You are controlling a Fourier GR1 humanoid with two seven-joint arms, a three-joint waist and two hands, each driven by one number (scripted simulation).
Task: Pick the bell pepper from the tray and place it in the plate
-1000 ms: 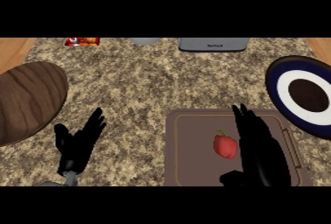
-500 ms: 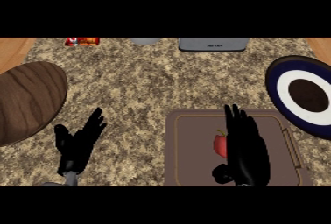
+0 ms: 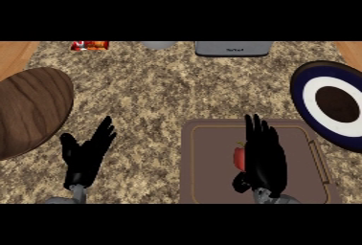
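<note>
A red bell pepper lies on the brown tray at the lower right, mostly hidden. My right hand lies over it with fingers straight, covering its right side; only a red sliver shows at the hand's left edge. The plate, dark blue with a white ring and dark centre, sits at the right edge beyond the tray. My left hand rests open at the lower left, fingers up, off the tray.
A round wooden board fills the left edge. At the back stand a grey appliance, a grey bowl-like object and a red packet. The speckled counter spreads between them.
My right hand has slid left across the tray and now covers most of the pepper. The left hand has stayed put.
</note>
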